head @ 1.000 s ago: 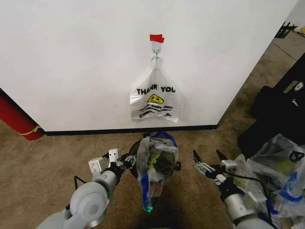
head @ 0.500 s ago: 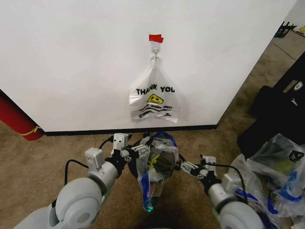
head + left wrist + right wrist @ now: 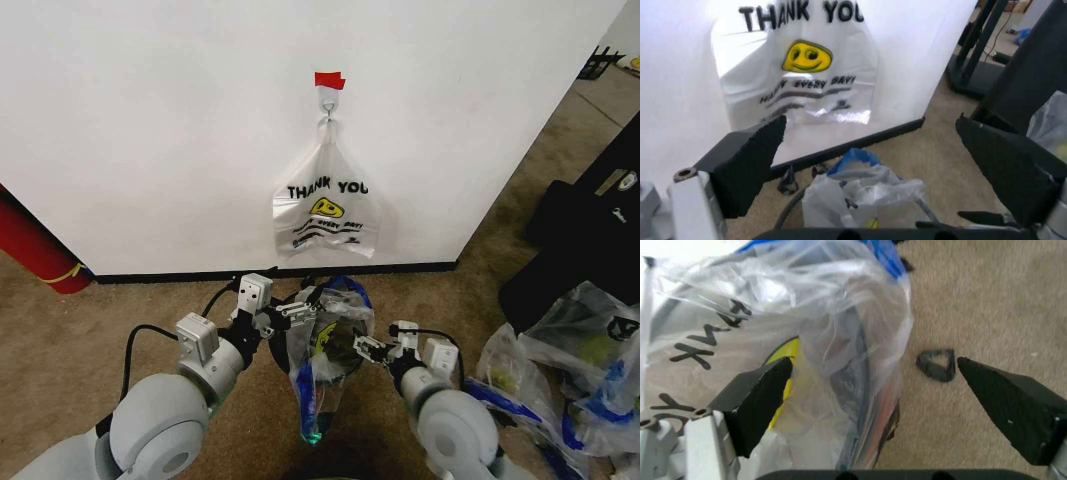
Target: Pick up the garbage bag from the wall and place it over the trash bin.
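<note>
The garbage bag (image 3: 325, 350), thin clear plastic with blue patches and a yellow face, is draped on the black trash bin (image 3: 350, 345) on the carpet below the wall (image 3: 150, 130). My left gripper (image 3: 295, 312) is open at the bag's left top edge. In the left wrist view the bag (image 3: 860, 185) and the bin rim (image 3: 790, 210) lie beneath its spread fingers (image 3: 750, 160). My right gripper (image 3: 362, 348) is open at the bag's right side. In the right wrist view the bag's edge (image 3: 840, 340) lies between its fingers (image 3: 760, 395).
A whiter THANK YOU bag (image 3: 325, 215) hangs from a metal hook (image 3: 327, 100) under a red tape strip (image 3: 329, 80). A red cylinder (image 3: 35, 250) stands at the left. Bulging bags (image 3: 590, 350) and black gear (image 3: 590, 230) crowd the right. A small black piece (image 3: 937, 365) lies on the carpet.
My right gripper has swung left from open carpet up to the bag's right side. My left gripper has risen to the bag's left top edge. The bag has stayed on the bin.
</note>
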Available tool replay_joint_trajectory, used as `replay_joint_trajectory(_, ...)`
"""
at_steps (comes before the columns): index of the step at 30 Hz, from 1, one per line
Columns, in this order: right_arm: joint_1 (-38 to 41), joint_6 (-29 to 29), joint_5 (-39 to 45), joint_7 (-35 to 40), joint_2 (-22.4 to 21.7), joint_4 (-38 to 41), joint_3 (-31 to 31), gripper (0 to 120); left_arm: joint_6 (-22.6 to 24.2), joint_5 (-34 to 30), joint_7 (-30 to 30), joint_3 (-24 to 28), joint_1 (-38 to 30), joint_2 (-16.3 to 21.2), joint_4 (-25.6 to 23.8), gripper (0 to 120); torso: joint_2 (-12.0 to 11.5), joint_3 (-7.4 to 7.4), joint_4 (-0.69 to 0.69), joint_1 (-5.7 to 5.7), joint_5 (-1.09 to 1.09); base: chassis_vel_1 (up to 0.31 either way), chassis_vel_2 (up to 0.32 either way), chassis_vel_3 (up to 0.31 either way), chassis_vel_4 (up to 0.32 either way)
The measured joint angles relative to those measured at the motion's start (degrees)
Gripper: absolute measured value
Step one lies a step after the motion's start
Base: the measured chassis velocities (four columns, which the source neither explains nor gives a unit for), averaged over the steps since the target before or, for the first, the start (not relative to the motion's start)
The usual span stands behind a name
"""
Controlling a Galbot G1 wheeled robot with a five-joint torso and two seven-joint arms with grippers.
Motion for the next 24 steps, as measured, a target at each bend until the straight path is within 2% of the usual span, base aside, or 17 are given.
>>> replay_joint_trajectory(6, 2.12, -0.49, 1.88, 2.86, 1.84, -2.04, -1.05, 91, 1.18, -5.75, -1.59, -0.09, -0.63, -0.69, -0.68, 100, 0.00, 0.00, 0.00, 0.00, 0.01, 0.000, 0.000, 0.000, 0.000)
replay_joint_trajectory(13, 3.48, -2.40, 5.21, 8.61, 4.62, -2.61, -2.15, 91, 1.90, -7.98, -2.36, -0.08, -1.18, -1.04, -1.36, 100, 0.00, 0.00, 0.00, 0.00, 0.01, 0.000, 0.000, 0.000, 0.000)
replay_joint_trajectory(23, 6.04, -4.62, 9.84, 13.70, 8.17, -4.72, -2.27, 83, 2.56, -9.62, -3.27, 0.27, -0.97, -1.55, -1.43, 100, 0.00, 0.00, 0.00, 0.00, 0.01, 0.000, 0.000, 0.000, 0.000)
replay_joint_trajectory(24, 6.16, -4.86, 10.35, 13.99, 8.46, -4.75, -2.09, 77, 2.64, -9.83, -3.35, 0.28, -1.00, -1.55, -1.44, 100, 0.00, 0.00, 0.00, 0.00, 0.00, 0.000, 0.000, 0.000, 0.000)
